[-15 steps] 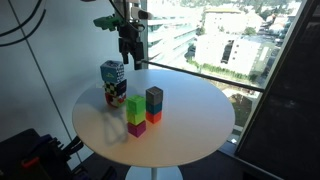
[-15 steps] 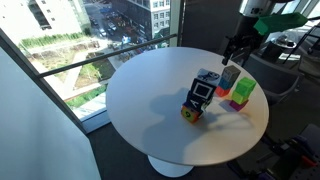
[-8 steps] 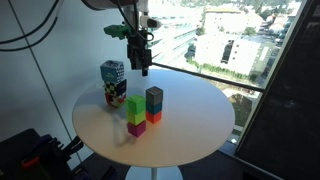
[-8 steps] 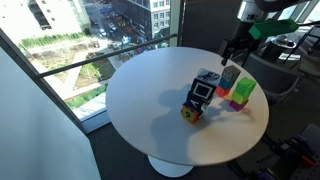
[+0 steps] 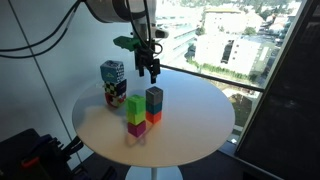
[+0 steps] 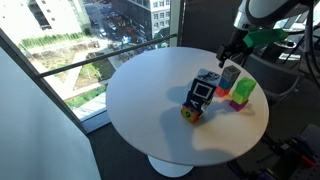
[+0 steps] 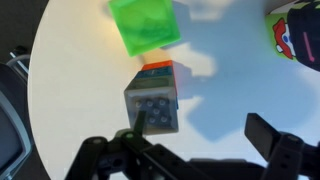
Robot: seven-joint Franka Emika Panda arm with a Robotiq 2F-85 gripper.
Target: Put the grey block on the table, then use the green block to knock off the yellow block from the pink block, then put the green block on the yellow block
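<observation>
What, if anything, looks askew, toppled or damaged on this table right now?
Nothing stands out. All three stacks stand upright on the table: green block on yellow block on pink block; grey block on a teal cube and an orange-red cube; and a stack of patterned blocks. The open gripper hangs above the grey block.

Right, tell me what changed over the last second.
The gripper came down and sideways to hang above the grey block, jaws open, holding nothing. The green block and the patterned box stayed put; nothing else moved.
</observation>
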